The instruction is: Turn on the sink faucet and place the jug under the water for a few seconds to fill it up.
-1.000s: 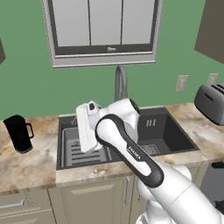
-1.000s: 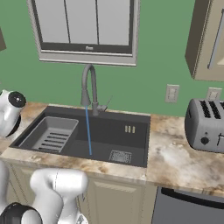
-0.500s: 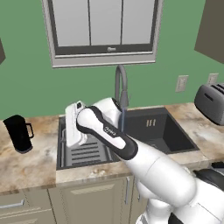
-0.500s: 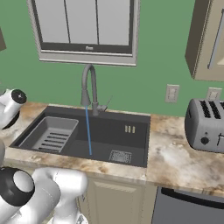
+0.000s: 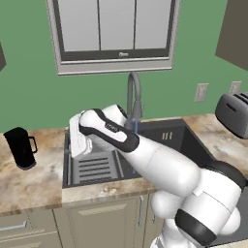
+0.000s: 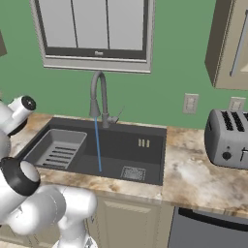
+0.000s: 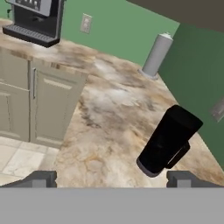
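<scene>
- Marbled beige counter (image 5: 34, 181) under a green wall; the jug (image 5: 21, 147) stands upright on it, left of the sink (image 6: 140, 162), handle toward the basin.
- Water (image 6: 98, 145) runs from the sink faucet (image 6: 98, 97) into the basin, so the tap step looks done.
- Gripper (image 7: 111, 177) hangs near the jug, fingers fully spread, holding nothing.
- Step in hand, judged: reach for the jug. Centre the dark body between the fingers, clear of the loop handle, and keep it level.
- Jug contents: cannot tell (presumably empty). The ribbed tray (image 6: 58, 147) holds nothing.
</scene>
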Robot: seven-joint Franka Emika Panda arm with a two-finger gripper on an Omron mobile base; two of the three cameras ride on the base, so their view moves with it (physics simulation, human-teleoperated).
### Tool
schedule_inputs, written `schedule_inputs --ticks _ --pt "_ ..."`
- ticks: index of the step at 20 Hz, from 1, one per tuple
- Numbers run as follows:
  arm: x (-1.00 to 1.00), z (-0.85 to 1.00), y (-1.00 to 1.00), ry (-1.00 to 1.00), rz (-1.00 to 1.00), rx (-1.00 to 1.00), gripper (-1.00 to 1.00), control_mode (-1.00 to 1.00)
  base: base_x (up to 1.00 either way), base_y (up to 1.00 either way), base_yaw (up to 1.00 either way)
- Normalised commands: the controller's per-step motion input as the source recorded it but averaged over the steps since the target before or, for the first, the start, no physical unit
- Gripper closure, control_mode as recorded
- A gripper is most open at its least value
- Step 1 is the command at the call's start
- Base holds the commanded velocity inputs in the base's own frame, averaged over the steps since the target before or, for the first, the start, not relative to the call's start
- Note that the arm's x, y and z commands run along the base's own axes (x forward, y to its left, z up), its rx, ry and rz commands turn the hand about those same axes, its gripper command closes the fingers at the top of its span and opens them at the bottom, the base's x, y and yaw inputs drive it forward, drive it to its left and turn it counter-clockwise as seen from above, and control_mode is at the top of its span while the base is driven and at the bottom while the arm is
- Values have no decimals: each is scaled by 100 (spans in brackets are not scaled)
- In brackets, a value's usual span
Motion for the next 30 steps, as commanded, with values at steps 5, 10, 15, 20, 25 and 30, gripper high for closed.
schedule_inputs --ticks 5,10,15,20,25,30 --pt "15 -23 25 0 0 0 -100 -100 0 0 0" --pt "20 -20 33 0 0 0 -100 -100 0 0 0" --pt "38 -3 25 3 0 0 -100 -100 0 0 0" --pt "41 -5 10 3 0 0 -100 -100 0 0 0" --pt "31 -10 18 0 0 0 -100 -100 0 0 0" --pt "13 -7 15 0 0 0 -100 -100 0 0 0"
